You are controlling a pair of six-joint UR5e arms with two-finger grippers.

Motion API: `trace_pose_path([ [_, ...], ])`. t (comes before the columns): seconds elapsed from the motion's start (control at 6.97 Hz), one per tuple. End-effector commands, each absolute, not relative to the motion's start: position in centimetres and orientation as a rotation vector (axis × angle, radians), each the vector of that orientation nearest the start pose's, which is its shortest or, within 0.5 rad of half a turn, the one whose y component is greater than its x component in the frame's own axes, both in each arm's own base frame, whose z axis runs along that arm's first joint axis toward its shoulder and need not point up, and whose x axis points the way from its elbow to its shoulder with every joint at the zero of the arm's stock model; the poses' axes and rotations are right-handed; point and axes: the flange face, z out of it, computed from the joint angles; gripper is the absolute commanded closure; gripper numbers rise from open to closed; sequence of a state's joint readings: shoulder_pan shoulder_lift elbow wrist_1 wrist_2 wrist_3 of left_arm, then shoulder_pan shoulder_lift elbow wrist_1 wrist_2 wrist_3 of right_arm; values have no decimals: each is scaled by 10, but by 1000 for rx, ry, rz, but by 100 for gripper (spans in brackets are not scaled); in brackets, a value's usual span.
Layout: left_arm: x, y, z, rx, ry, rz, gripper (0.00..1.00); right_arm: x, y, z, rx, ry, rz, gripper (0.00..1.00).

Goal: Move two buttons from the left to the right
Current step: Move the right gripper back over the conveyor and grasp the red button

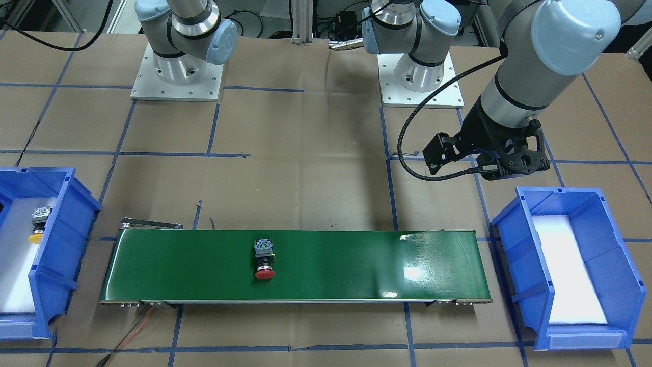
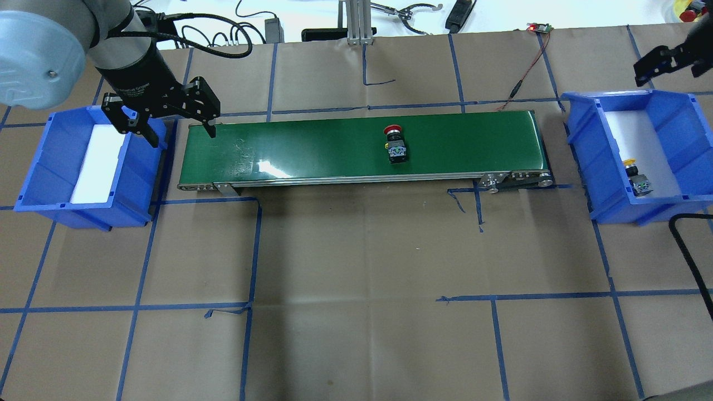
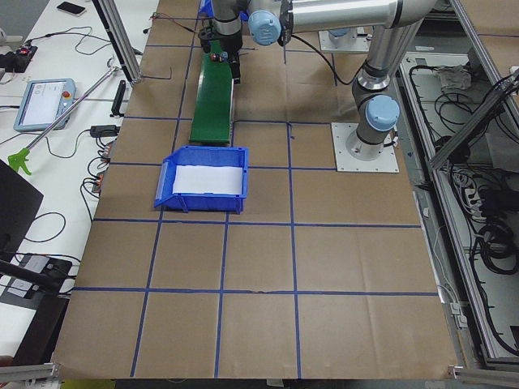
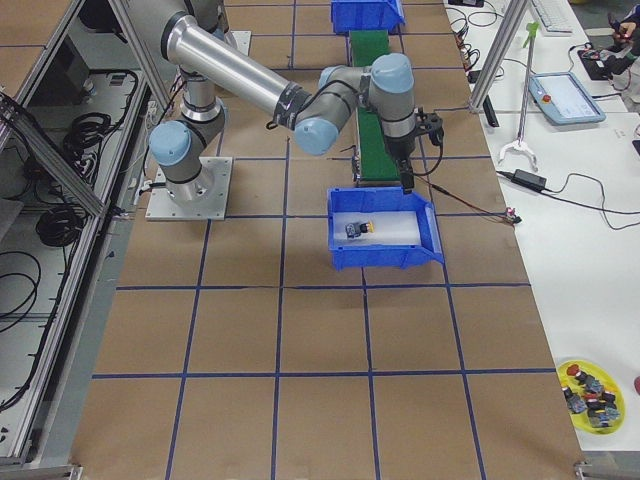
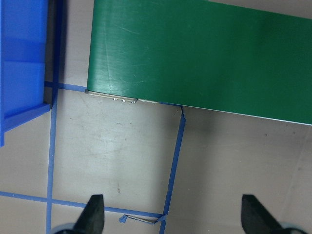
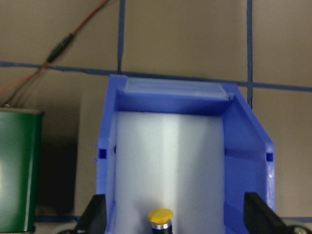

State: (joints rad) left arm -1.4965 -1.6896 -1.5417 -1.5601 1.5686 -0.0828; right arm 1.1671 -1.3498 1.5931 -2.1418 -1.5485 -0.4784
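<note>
The red button (image 2: 395,143) lies on its side near the middle of the green conveyor belt (image 2: 312,147); it also shows in the front view (image 1: 264,260). The yellow button (image 2: 638,178) lies in the blue bin (image 2: 590,161) on my right, and shows in the right wrist view (image 6: 161,217). My left gripper (image 2: 184,138) is open and empty, hovering between the left bin (image 2: 136,178) and the belt's left end. My right gripper (image 6: 175,209) is open and empty above the right bin, over the yellow button.
The left bin holds only a white foam liner (image 2: 97,164). A red wire (image 2: 526,75) runs from the belt's far right end away from the arm bases. Blue tape lines cross the brown table cover. Both arm bases (image 1: 175,76) stand on my side of the belt.
</note>
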Motion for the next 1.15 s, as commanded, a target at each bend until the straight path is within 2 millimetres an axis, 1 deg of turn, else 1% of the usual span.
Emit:
trace_pose_path([
  [0.0,-93,-541,443,-248,3131,123,0,-9,-616,436,-136,3162,-559,0],
  [0.14,-93,-541,443,-248,3132,123,0,45,-615,436,-154,3132,-561,0],
  [0.29,-93,-541,443,-248,3132,123,0,94,-608,435,-121,3105,-540,0],
  [0.43,-93,-541,443,-248,3132,123,0,126,-598,429,-56,3093,-446,0],
  [0.57,-93,-541,442,-248,3132,125,0,145,-592,424,-50,3091,-401,0],
  [0.72,-93,-541,443,-248,3132,123,0,147,-586,404,-55,3106,-233,0],
  [0.86,-93,-541,443,-248,3132,123,0,147,-581,394,-52,3110,-94,0],
  [1.0,-93,-541,443,-248,3132,123,0,148,-583,388,-58,3111,-81,0],
])
